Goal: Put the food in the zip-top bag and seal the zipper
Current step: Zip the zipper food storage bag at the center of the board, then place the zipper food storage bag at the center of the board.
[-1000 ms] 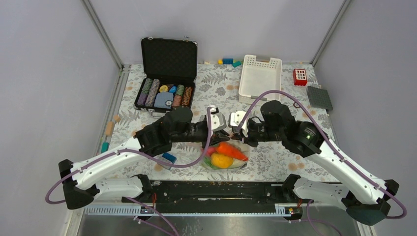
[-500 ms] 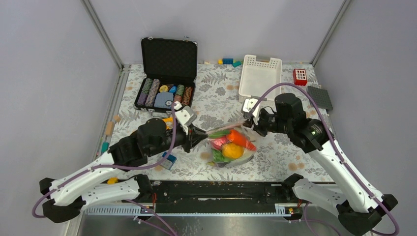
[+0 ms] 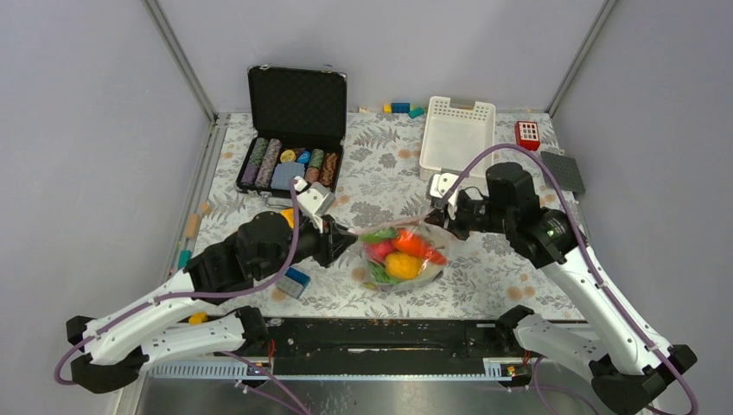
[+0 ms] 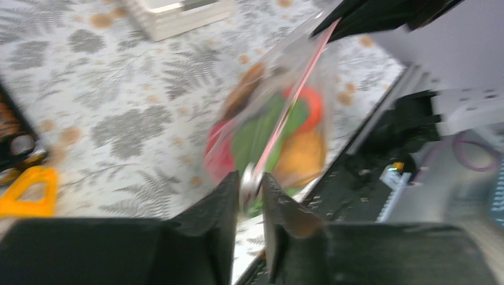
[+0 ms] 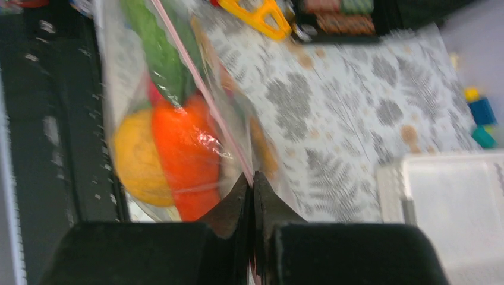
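The clear zip-top bag point(image 3: 402, 256) hangs stretched between my two grippers, a little above the fern-print table. Inside it are an orange carrot point(image 5: 190, 154), a yellow fruit point(image 5: 136, 157), a green piece point(image 5: 157, 53) and something red point(image 4: 219, 151). My left gripper point(image 3: 349, 239) pinches the left end of the pink zipper strip point(image 4: 297, 95), with a small white piece between its fingers point(image 4: 226, 199). My right gripper point(image 5: 252, 179) is shut on the strip's right end, also seen from above point(image 3: 438, 216).
An open black case of poker chips point(image 3: 294, 143) stands at the back left. A white basket point(image 3: 456, 138), a red block point(image 3: 527, 134) and a grey plate point(image 3: 562, 171) lie at the back right. A blue block point(image 3: 296, 278) and a yellow triangle point(image 4: 27, 187) sit near my left arm.
My left gripper slid leftwards along the zipper from beside the right gripper to the bag's left end. The right gripper drew back to the right, and the bag shifted with it.
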{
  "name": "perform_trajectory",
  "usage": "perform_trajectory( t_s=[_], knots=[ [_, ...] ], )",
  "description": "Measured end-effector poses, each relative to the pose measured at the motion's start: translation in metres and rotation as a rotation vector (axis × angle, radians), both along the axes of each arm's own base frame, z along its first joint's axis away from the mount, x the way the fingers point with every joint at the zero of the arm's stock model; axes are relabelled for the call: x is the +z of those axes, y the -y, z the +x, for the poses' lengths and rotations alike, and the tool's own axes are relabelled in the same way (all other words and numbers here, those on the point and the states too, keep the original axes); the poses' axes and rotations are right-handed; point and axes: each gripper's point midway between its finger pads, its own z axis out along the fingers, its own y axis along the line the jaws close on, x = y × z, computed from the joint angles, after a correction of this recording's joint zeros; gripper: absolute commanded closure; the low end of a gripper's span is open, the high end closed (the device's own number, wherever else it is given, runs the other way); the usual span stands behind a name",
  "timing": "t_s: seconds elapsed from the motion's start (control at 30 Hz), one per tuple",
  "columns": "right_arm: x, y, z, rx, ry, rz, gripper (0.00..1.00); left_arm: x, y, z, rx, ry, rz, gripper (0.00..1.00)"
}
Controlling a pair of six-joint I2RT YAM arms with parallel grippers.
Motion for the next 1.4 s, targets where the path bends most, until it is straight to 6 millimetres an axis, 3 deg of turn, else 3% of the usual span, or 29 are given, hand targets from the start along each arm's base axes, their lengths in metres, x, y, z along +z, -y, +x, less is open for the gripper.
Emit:
perform_trajectory(
  t_s=[0.03, 0.07, 0.1, 0.27, 0.4, 0.53, 0.7, 0.9, 1.07, 1.1, 1.13, 1.23, 1.4],
  knots=[
    [0.000, 0.000, 0.001, -0.003, 0.000, 0.004, 1.00, 0.000, 0.000, 0.001, 0.004, 0.002, 0.002, 0.23],
    [-0.002, 0.006, 0.005, -0.040, -0.002, -0.006, 1.00, -0.004, -0.005, 0.003, 0.022, 0.006, 0.027, 0.05],
    [-0.003, 0.012, 0.010, -0.080, -0.008, -0.009, 1.00, -0.007, -0.011, 0.005, 0.043, 0.005, 0.046, 0.02],
    [0.005, 0.025, 0.023, -0.273, -0.098, 0.072, 1.00, 0.000, -0.025, 0.017, 0.137, 0.036, 0.036, 0.01],
    [0.009, 0.029, 0.026, -0.466, -0.237, 0.187, 1.00, 0.020, -0.033, 0.027, 0.208, 0.082, -0.033, 0.01],
    [0.004, 0.049, 0.027, -0.702, -0.328, 0.293, 1.00, 0.036, -0.047, 0.036, 0.307, 0.109, -0.111, 0.01],
    [-0.001, 0.095, 0.022, -1.028, -0.346, 0.382, 0.99, 0.035, -0.059, 0.044, 0.403, 0.105, -0.153, 0.01],
    [-0.037, 0.187, 0.001, -1.558, -0.277, 0.286, 0.95, 0.016, -0.076, 0.065, 0.602, 0.075, -0.135, 0.01],
    [-0.075, 0.235, -0.025, -1.816, -0.204, 0.128, 0.79, 0.010, -0.097, 0.079, 0.787, 0.064, -0.157, 0.01],
    [-0.082, 0.242, -0.029, -1.855, -0.195, 0.106, 0.69, 0.009, -0.102, 0.081, 0.823, 0.060, -0.164, 0.01],
    [-0.088, 0.248, -0.034, -1.892, -0.188, 0.087, 0.43, 0.007, -0.106, 0.082, 0.845, 0.056, -0.168, 0.01],
    [-0.095, 0.258, -0.040, -1.977, -0.171, 0.097, 0.02, 0.002, -0.112, 0.087, 0.892, 0.039, -0.171, 0.01],
    [-0.095, 0.264, -0.044, -2.027, -0.152, 0.166, 0.00, -0.021, -0.119, 0.097, 0.965, -0.013, -0.108, 0.01]
  ],
)
